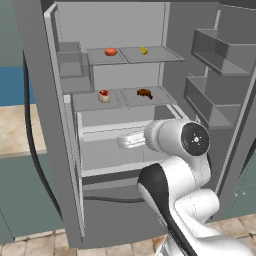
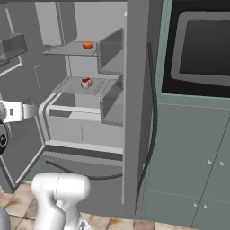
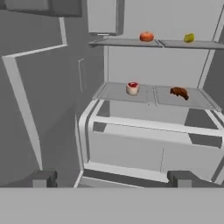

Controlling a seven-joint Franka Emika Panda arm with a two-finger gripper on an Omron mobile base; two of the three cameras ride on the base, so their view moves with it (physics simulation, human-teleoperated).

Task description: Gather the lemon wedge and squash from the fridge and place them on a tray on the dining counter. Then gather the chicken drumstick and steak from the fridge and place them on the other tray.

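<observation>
the fridge (image 1: 65, 150) stands open and the four foods are all still on its shelves, so the step in hand looks like the first reach, for the lemon wedge or the squash. the lemon wedge (image 1: 144, 50) lies on the right half of the top shelf (image 1: 150, 56), and the squash (image 1: 111, 51), an orange round thing, sits on the left half of the same shelf, the two well apart. one shelf down, the steak (image 1: 104, 96) is on the left and the chicken drumstick (image 1: 145, 93) on the right. the tool (image 3: 112, 178) is open wide and holds nothing; in the hand view its two dark tips rise low in the picture, level with the drawers (image 3: 144, 148) and well below both shelves, and it is still outside the fridge. to do this well, the hand should rise to the height of the top shelf before it goes forward, so that it does not knock the lower shelf or the steak on the way. the lemon wedge is small, so the jaws should come in level just above the shelf and straddle it squarely before closing. the squash is round and may roll if touched on one side only, so centring matters. the door bins (image 1: 215, 50) on the right leave little room, so a straight path in and out seems safest.
</observation>
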